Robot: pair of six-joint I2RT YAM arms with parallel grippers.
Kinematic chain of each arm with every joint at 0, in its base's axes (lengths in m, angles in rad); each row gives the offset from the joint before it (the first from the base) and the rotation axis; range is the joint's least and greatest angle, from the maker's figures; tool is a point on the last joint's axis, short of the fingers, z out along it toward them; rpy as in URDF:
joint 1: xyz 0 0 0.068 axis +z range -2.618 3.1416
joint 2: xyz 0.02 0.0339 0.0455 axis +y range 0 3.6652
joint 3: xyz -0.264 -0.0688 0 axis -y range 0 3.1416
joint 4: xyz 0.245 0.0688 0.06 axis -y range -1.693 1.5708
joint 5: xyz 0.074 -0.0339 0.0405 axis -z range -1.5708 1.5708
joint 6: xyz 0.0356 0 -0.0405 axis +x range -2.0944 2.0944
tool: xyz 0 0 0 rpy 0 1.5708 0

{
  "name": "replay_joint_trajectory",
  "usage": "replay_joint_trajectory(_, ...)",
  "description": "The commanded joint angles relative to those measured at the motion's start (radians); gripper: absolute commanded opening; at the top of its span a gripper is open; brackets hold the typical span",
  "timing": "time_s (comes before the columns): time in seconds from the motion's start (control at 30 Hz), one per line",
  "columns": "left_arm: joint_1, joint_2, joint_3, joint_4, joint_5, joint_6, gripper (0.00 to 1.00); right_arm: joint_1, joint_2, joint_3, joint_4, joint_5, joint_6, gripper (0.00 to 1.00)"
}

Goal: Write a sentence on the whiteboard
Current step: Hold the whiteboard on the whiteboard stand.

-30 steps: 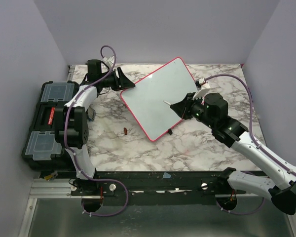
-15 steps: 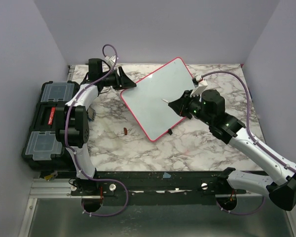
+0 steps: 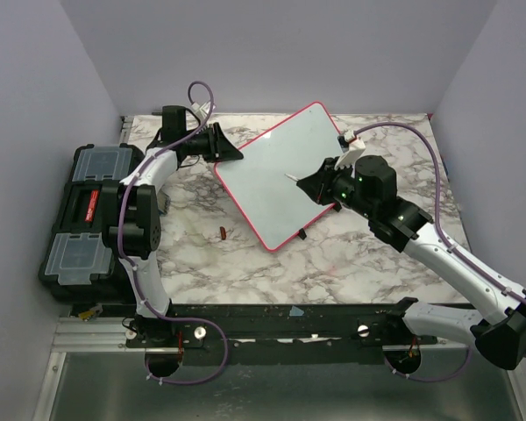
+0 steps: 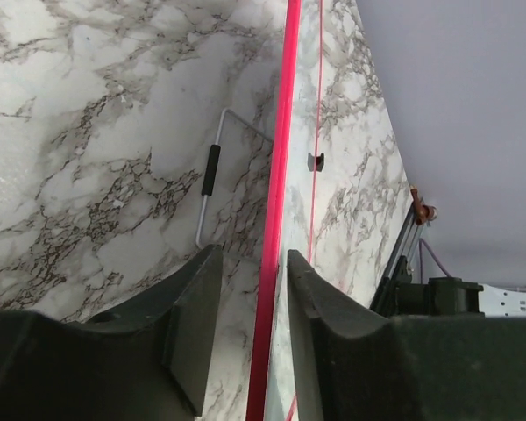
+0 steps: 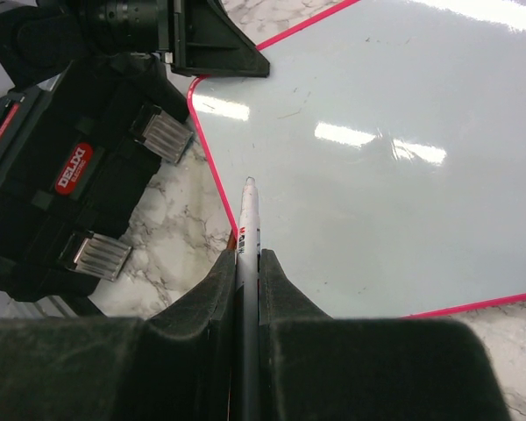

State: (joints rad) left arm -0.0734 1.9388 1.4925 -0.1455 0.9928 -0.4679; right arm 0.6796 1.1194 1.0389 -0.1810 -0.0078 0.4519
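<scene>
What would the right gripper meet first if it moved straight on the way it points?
Probably the whiteboard: the right gripper points left and slightly down over it, so the marker it holds would touch the pale surface first. How high the tip hangs is unclear.

I see the whiteboard (image 3: 280,171) propped up askew over the back half of the table (image 3: 351,263), with the toolbox (image 3: 79,215) at the table's left edge and a small loose piece (image 3: 221,232) on the table between the two, nearer the board. The left gripper (image 4: 250,263) sits at the board's left corner with one finger on either side of its rim, and a bent wire (image 4: 209,175) lies just beside that rim. The right gripper (image 3: 309,184) is over the board's right half with the marker (image 5: 248,219) between its fingers, pointing left; I cannot tell whether the tip touches.
</scene>
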Motion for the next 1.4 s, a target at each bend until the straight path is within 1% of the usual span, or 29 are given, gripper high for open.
replay_joint_trajectory(0.0, -0.017, 0.005, 0.031, -0.019, 0.021, 0.035, 0.32, 0.003, 0.006, 0.029, -0.014, -0.017, -0.009, 0.01)
replay_joint_trajectory(0.13, -0.022, 0.000, 0.033, -0.022, 0.009, 0.037, 0.27, 0.003, 0.010, 0.027, -0.012, -0.024, -0.006, 0.01)
replay_joint_trajectory(0.4, -0.024, -0.002, 0.049, -0.031, 0.012, 0.034, 0.27, 0.003, 0.006, 0.016, -0.005, -0.032, 0.001, 0.01)
replay_joint_trajectory(0.63, -0.036, 0.008, 0.089, -0.087, 0.010, 0.059, 0.10, 0.003, 0.007, 0.001, 0.008, -0.038, 0.006, 0.01)
replay_joint_trajectory(0.93, -0.060, 0.007, 0.092, -0.142, -0.016, 0.115, 0.00, 0.003, 0.019, 0.004, 0.012, -0.044, -0.007, 0.01)
replay_joint_trajectory(1.17, -0.089, -0.034, 0.074, -0.207, -0.098, 0.203, 0.00, 0.003, 0.026, 0.010, 0.015, -0.073, -0.032, 0.01)
replay_joint_trajectory(1.37, -0.110, -0.059, 0.062, -0.237, -0.144, 0.244, 0.00, 0.002, 0.044, 0.032, 0.005, -0.102, -0.077, 0.01)
